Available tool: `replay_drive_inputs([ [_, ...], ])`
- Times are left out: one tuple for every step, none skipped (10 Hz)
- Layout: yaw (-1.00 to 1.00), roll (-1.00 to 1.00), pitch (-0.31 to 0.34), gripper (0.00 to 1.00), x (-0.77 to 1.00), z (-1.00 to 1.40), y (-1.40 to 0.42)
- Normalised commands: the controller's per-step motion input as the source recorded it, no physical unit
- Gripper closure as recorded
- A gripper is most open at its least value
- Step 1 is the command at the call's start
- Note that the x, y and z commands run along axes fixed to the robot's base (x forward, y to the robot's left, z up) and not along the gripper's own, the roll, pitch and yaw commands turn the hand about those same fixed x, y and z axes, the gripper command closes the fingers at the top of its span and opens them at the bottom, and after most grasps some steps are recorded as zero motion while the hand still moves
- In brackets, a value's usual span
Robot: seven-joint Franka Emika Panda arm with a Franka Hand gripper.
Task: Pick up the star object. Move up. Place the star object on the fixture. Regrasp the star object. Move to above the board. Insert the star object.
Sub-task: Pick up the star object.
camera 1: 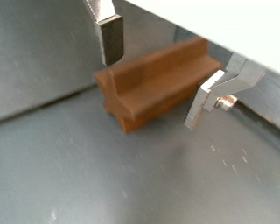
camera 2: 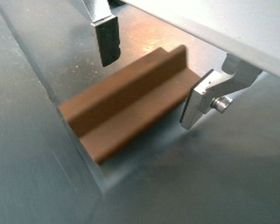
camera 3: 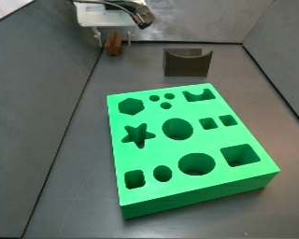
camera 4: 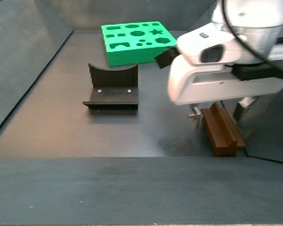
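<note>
on grey floor, star object (camera 2: pixel 125 103) lies between wide-spread gripper (camera 2: pixel 152 74) fingers.

Robot lab; grey walled test bench (camera 3: pixel 64 103); fixture (camera 3: pixel 186 62); hand (camera 1: pixel 154 74)

The star object (camera 4: pixel 223 131) lies on the desk (camera 4: pixel 96 132) under the gripper (camera 4: pixel 207 109), whose fingers (camera 1: pixel 108 41) stand on either side of it, apart from it. In a side view the fixture (camera 4: pixel 112 88) sits left of it, the board (camera 4: pixel 141 41) behind.
</note>
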Motion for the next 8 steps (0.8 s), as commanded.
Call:
replay_drive_inputs([
  [0.00, 0.04, 0.000, 0.00, 0.71, -0.85, 0.00],
  [0.00, -0.01, -0.014, 0.00, 0.00, 0.00, 0.02],
  [0.00, 0.00, 0.000, 0.00, 0.00, 0.00, 0.00],
  [0.00, 0.00, 0.000, 1.00, 0.00, 0.00, 0.00],
  [0.00, 0.00, 0.000, 1.00, 0.00, 0.00, 0.00],
  [0.00, 0.00, 0.000, 1.00, 0.00, 0.00, 0.00],
  [0.00, 0.00, 0.000, 1.00, 0.00, 0.00, 0.00],
  [0.00, 0.00, 0.000, 1.00, 0.00, 0.00, 0.00],
])
